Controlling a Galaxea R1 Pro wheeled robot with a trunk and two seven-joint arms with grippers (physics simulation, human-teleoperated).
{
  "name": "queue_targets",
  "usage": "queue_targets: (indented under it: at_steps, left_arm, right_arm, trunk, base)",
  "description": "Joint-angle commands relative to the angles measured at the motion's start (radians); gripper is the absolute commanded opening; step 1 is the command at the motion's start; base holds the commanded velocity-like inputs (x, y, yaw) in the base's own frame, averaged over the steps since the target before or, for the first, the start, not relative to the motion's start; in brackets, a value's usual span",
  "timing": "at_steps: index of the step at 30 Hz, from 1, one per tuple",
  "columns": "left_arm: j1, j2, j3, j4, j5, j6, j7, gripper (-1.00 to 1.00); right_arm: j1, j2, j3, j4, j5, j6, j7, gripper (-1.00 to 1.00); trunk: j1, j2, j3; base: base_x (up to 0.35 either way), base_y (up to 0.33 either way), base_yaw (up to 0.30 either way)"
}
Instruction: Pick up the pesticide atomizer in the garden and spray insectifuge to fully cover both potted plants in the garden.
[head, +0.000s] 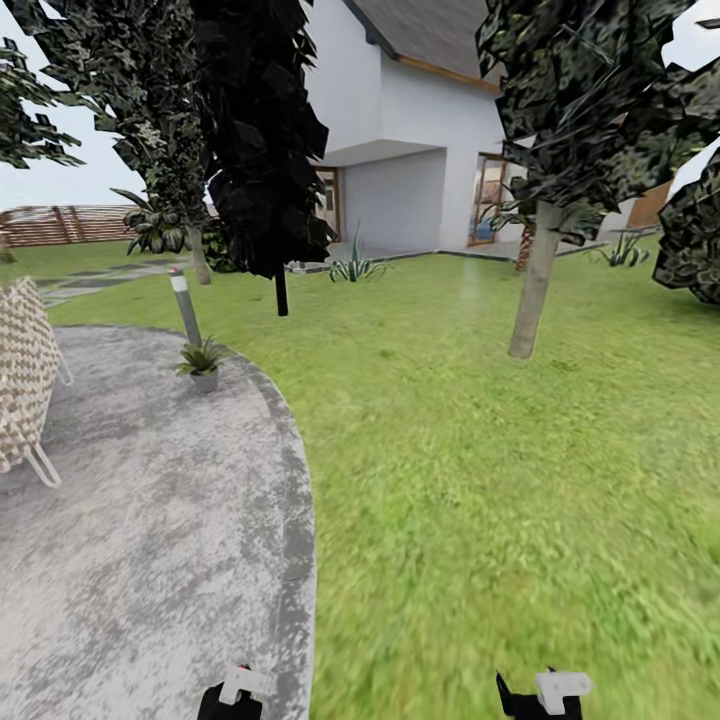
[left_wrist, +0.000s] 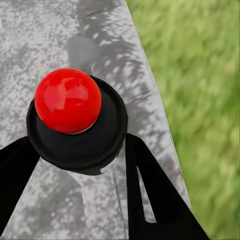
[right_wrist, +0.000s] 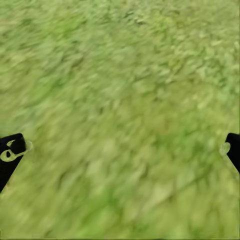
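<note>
Ahead, one potted plant (head: 203, 364) sits at the paved patio's (head: 150, 520) curved edge, just beside a grey bollard lamp (head: 185, 306). Open lawn (head: 500, 450) spreads beyond that edge. Left gripper (left_wrist: 75, 150) pinches a red-capped bottle (left_wrist: 68, 100); right gripper (right_wrist: 120, 150) jaws spread wide.

One potted plant (head: 203, 362), one lamp post (head: 185, 305)

Home garden w/ lawn (head: 500, 450) spreading out; paved patio (head: 150, 520) curving left; trees (head: 540, 150) standing before white house (head: 400, 120); fence (head: 60, 225) running behind.
</note>
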Motion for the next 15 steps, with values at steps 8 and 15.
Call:
queue_targets:
  at_steps: [8,15]
  left_arm:
    - [-0.001,0.001,-0.006,0.001,0.023,-0.005,0.002,-1.00]
    - [-0.001,0.001,-0.006,0.001,0.028,-0.005,0.002,-1.00]
  right_arm:
    - [0.000,0.000,-0.008,0.000,-0.001,-0.003,0.010,1.00]
    - [0.000,0.000,-0.008,0.000,-0.001,-0.003,0.010,1.00]
  trunk:
    - [0.000,0.000,-0.001]
    - [0.000,0.000,-0.001]
  base:
    - [0.340,0.000,0.276]
    - [0.340,0.000,0.276]
